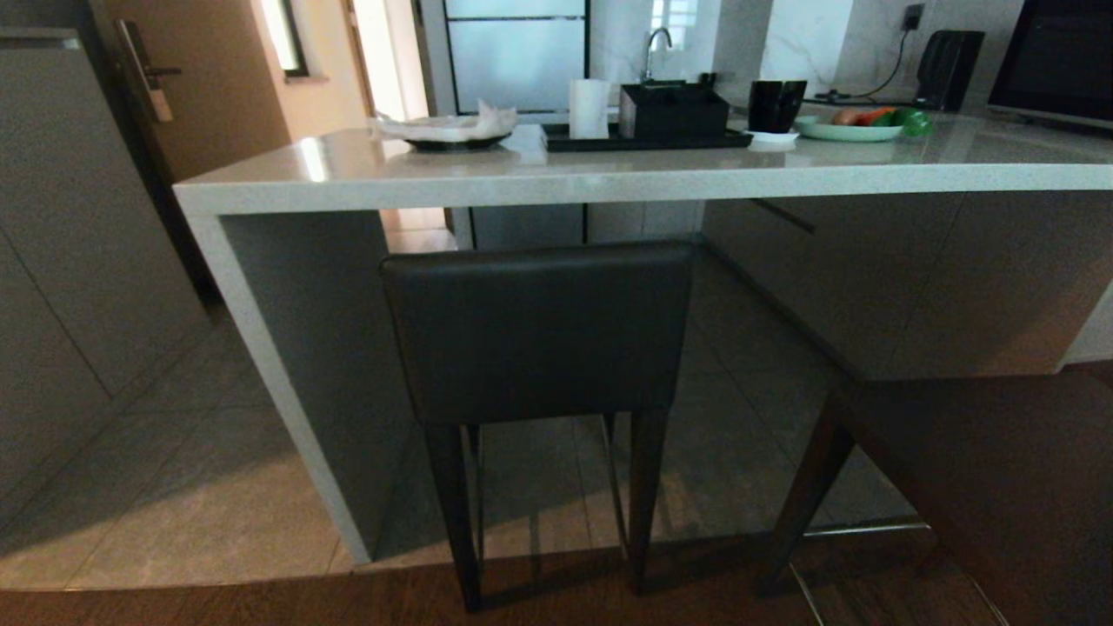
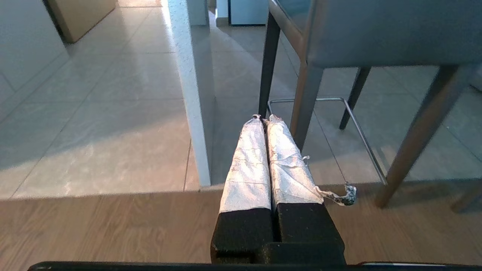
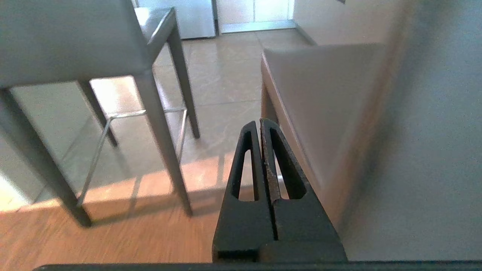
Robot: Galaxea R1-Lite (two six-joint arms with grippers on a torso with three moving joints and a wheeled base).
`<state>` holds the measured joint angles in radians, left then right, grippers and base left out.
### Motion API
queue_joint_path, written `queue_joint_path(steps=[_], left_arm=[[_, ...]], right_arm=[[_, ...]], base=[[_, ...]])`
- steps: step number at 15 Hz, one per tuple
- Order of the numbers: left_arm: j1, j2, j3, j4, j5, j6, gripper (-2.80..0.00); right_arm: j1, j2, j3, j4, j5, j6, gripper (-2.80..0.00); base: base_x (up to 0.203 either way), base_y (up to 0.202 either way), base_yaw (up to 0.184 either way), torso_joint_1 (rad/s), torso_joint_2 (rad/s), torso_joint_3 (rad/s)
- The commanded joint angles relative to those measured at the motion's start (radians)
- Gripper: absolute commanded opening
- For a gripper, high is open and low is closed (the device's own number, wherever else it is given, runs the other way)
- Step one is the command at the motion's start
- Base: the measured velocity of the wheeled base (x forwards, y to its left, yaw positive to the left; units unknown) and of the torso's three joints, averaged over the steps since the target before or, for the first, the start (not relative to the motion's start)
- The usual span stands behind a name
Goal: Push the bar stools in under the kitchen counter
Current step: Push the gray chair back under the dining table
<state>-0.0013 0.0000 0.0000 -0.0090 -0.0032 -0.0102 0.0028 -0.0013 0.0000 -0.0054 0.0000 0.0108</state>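
The kitchen counter (image 1: 556,178) is a pale speckled slab with a matching side panel (image 1: 261,348). One bar stool (image 1: 537,335) stands in front of it with its dark backrest towards me. The second bar stool (image 1: 983,487) is nearer, at the lower right. Neither arm shows in the head view. My left gripper (image 2: 263,118), its fingers wrapped in white tape, is shut and empty, low over the floor beside the stool's legs (image 2: 307,98) and the side panel (image 2: 190,94). My right gripper (image 3: 260,122) is shut and empty between one stool (image 3: 71,41) and the other stool's seat (image 3: 331,105).
On the counter stand a black tray (image 1: 643,139) with a box and a white cup, a black cup (image 1: 776,104), a plate of vegetables (image 1: 856,129) and a dish of white paper (image 1: 448,129). A thin footrest bar (image 2: 357,128) joins the legs. Wood floor meets tile at the counter's foot.
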Motion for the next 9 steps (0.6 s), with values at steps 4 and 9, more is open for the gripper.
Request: queue_joint_path(steps=[4,9], left_arm=[[0.0,0.002,0.002,0.0,0.0,-0.001,-2.8],[0.001,0.002,0.002,0.0,0.0,-0.001,-2.8]], right_arm=[[0.0,0.001,0.002,-0.001,0.0,0.0,-2.8],[0.0,0.001,0.002,-0.001,0.0,0.0,-2.8]], base=[[-0.197,0.0,0.0,0.003,0.0,0.001],[-0.198,0.0,-0.002,0.004,0.01,0.005]])
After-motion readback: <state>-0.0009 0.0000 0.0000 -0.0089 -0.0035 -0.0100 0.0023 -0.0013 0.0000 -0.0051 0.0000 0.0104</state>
